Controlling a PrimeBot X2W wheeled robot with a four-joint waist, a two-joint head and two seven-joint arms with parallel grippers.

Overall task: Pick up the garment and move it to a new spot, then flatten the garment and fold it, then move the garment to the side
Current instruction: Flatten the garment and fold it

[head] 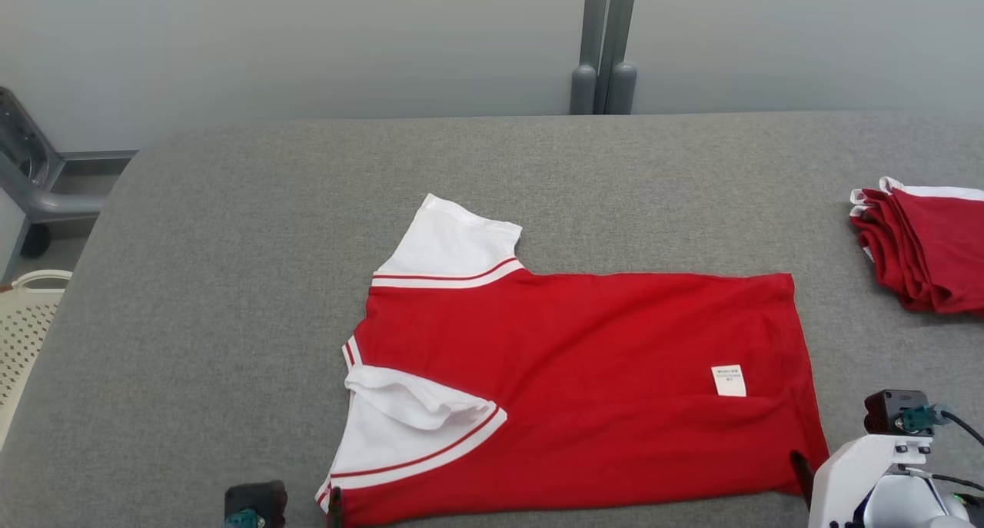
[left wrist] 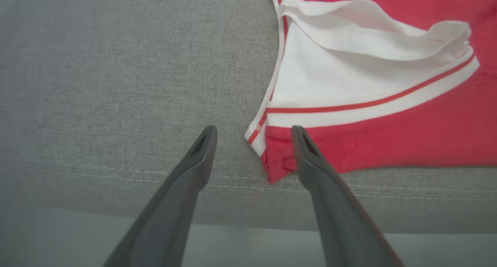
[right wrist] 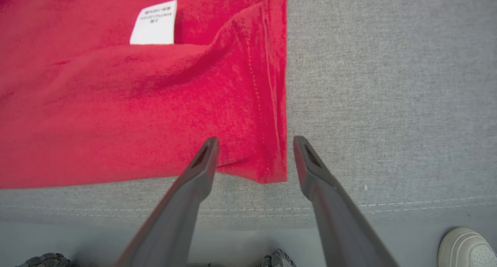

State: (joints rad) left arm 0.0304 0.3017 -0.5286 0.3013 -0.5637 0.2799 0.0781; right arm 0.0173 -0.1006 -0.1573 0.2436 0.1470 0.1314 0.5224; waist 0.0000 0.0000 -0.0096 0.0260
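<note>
From head, red garment [head: 584,374] flat mid-table [head: 231,282], white tag [head: 729,380] unreadable, folded red stack [head: 930,251] far right; from left wrist, left fingers [left wrist: 194,170] open astride collar corner; from right wrist, right fingers [right wrist: 198,170] open astride hem corner.

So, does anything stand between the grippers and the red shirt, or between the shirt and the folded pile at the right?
Nothing visible does. The left gripper and the right gripper are open, each astride a near corner of the red shirt. Only grey surface lies between the shirt and the folded red pile.
</note>
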